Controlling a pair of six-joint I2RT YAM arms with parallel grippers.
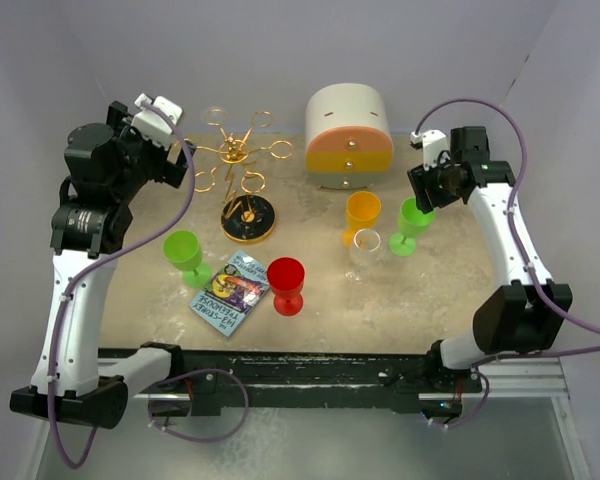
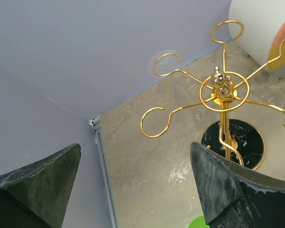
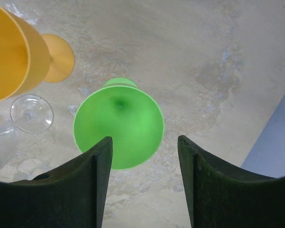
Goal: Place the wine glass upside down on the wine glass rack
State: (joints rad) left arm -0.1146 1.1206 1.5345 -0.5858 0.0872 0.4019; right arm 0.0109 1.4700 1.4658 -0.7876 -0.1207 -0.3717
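1. Step in hand: the approach to the grasp, judged an early stage of the task. The right gripper (image 3: 143, 142) hangs over the green plastic wine glass (image 3: 118, 122). This glass stands upright on the mottled beige tabletop (image 1: 450, 300) at the right side. It is just right of an orange plastic goblet (image 1: 362, 213) and a clear stemmed glass (image 1: 366, 246).
2. Gripper state: the right fingers are spread, and the green bowl shows between them in the wrist view. They have not closed on it. Whether either finger touches the rim cannot be told.
3. Next move, as a judgement: lower the fingers round the bowl or stem, close, and lift clear of the two neighbouring glasses. Then carry the glass left, invert it, and slide the stem into a loop so that the foot rests on the wire.
4. Destination: the gold wire wine glass rack with looped arms and a round black base (image 1: 235, 152) stands at the far left-centre, well apart from the glass. Its visible loops hold nothing but one clear glass, hung upside down at the back.
5. Right arm pose: it reaches from its near-right base toward the far side, wrist turned left and down at the glass.
6. Left arm pose: it is raised at the far left, beside the rack. The left gripper (image 2: 135, 147) is spread wide, holds nothing, and faces the rack's hub.
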